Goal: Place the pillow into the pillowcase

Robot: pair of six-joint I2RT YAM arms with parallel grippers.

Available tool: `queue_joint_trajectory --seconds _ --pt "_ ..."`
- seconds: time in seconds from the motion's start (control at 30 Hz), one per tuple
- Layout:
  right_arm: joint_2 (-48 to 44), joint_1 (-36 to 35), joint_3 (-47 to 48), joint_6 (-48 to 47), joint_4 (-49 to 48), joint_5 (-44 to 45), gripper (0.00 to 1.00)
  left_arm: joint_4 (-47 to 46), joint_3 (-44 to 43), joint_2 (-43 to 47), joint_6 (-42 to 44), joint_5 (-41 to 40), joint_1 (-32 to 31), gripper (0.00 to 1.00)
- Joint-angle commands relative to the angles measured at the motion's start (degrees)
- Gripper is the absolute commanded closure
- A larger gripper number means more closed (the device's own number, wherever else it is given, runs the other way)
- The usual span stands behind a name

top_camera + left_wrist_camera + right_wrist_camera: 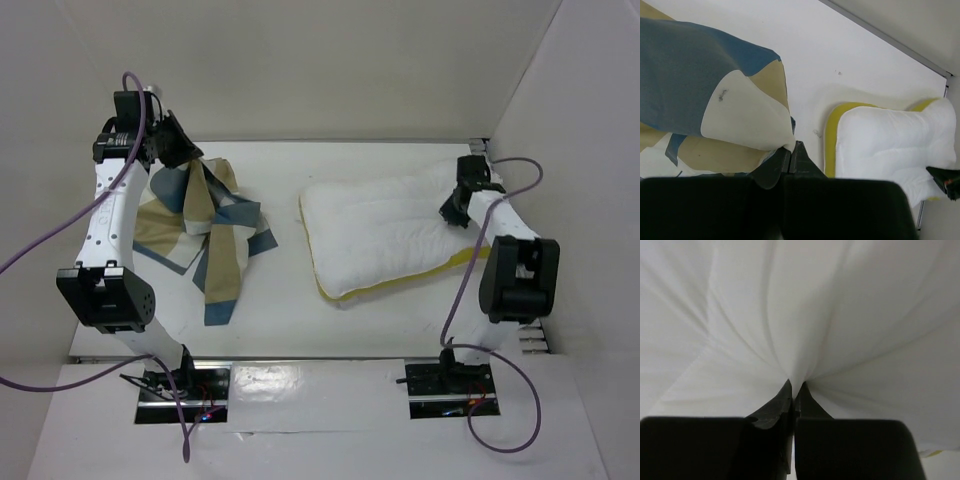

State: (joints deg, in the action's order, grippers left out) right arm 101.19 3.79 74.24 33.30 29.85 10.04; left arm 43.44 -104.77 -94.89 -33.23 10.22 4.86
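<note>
pillow (385, 235) in right gripper (793, 388), pillowcase (205, 225) — left gripper (791, 149)

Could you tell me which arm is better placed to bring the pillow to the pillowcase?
Likely the right: the right gripper is shut on the pillow at its far right end, while the left gripper is shut on the pillowcase, holding part of it up.

On my surface (285, 300) the pillowcase (205, 225) lies at nine o'clock and the pillow (385, 235) at three o'clock, apart, with bare surface between them. My left pincer (185, 152) pinches the pillowcase's eleven o'clock end, and my right pincer (452, 212) pinches the pillow towards its two o'clock side.
</note>
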Motion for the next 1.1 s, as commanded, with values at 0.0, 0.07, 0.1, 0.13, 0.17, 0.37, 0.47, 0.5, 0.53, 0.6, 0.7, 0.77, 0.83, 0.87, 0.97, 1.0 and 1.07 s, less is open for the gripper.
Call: queue_joint_trajectory --seconds 0.0,0.07,0.1,0.13,0.17,0.37,0.47,0.5,0.53,0.6,0.7,0.77,0.83,0.87,0.97,1.0,1.07 --pt "-9.8 0.4 -8.5 2.7 1.6 2.3 1.0 -0.6 -1.8 0.8 0.2 1.5 0.3 1.0" --pt "-15.8 -2.8 -10.5 2.7 2.2 1.6 0.7 -0.6 -2.4 0.2 0.2 1.5 0.3 1.0" --pt "-17.5 -4.4 -11.1 2.7 2.2 2.6 0.49 -0.1 -2.4 -0.3 0.2 1.5 0.3 1.0" --pt "-20.6 -7.7 -11.1 2.7 3.5 3.8 0.32 -0.1 -3.1 -0.3 0.2 1.5 0.3 1.0" --pt "-21.8 -9.7 -10.6 2.7 3.5 5.2 0.14 -0.1 -3.1 -0.3 0.2 1.5 0.3 1.0" --pt "-24.7 -32.1 -5.0 -3.9 -5.6 8.3 0.01 1.0 -5.5 -0.3 0.7 0.2 0.3 1.0" --pt "-16.2 -41.9 0.1 -5.3 -9.4 1.6 0.01 1.6 -5.5 0.2 0.7 0.2 0.3 1.0" --pt "-13.4 -44.1 1.8 -6.2 -10.1 -0.6 0.01 1.6 -5.5 0.2 0.7 0.2 0.3 1.0" --pt "-10.6 -46.2 4.8 -6.8 -11.0 -4.5 0.01 1.6 -5.5 0.8 0.7 0.2 0.3 1.0" --pt "-2.7 -52.0 7.6 -8.0 -14.9 -8.4 0.01 1.6 -5.5 0.8 0.7 0.2 0.3 1.0" --pt "6.9 -55.5 12.5 -9.6 -21.1 -18.1 0.01 2.1 -5.5 1.3 1.3 0.2 0.3 1.0" --pt "11.8 -55.5 17.4 -9.6 -23.2 -23.0 0.01 2.6 -5.5 1.9 1.9 0.2 0.3 1.0" --pt "19.8 -56.1 22.4 -9.6 -23.3 -25.7 0.02 2.6 -5.5 1.9 1.9 -0.3 0.3 1.0" --pt "24.6 -56.8 28.2 -9.6 -21.9 -27.8 0.05 2.6 -5.5 2.5 1.9 -0.3 0.3 1.0" --pt "28.5 -57.4 33.9 -10.1 -20.4 -28.3 0.56 2.6 -5.5 2.5 1.9 -0.3 0.3 1.0" --pt "29.1 -56.5 36.0 -10.1 -20.4 -28.3 0.77 2.6 -5.5 2.5 1.9 -0.3 0.3 1.0" --pt "28.1 -54.6 37.7 -9.6 -17.7 -26.7 1.0 2.6 -7.0 2.5 1.9 -0.3 0.3 1.0"
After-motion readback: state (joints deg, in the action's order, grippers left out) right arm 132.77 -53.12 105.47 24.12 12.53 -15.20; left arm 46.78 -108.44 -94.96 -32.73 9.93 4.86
